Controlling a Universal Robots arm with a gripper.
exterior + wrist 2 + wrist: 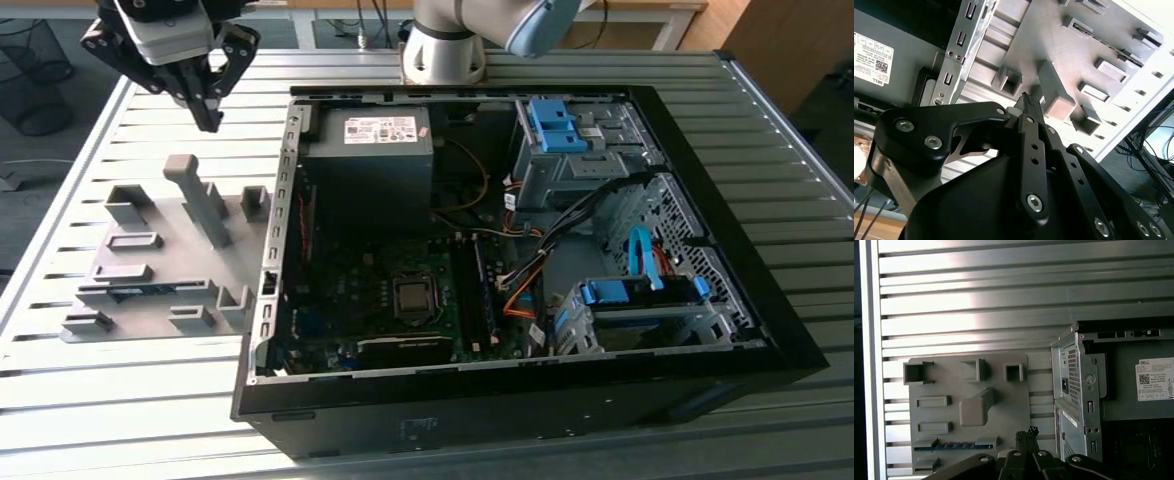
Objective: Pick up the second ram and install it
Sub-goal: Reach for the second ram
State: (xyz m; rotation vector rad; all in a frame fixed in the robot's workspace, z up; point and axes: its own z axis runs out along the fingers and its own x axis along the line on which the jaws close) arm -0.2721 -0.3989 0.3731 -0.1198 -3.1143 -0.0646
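The second ram [144, 290] is a thin blue stick lying in a slot near the front of the grey fixture plate [160, 262]. In the first wrist view the ram [953, 445] sits along the plate's [1004, 405] edge, close to my fingertips. My gripper [208, 120] hangs high above the back of the plate, well apart from the ram. Its black fingers [1026, 433] meet at the tips with nothing between them. In the second wrist view the gripper [1027, 100] points down at the fixture's grey blocks [1054, 92].
The open black computer case [747, 330] lies on the slatted metal table [80, 400], at the exterior view's right of the fixture. Inside are the motherboard [400, 300], dark memory slots [478, 290], a power supply [367, 150], and blue drive latches [554, 125]. The arm's base [447, 45] stands behind the case.
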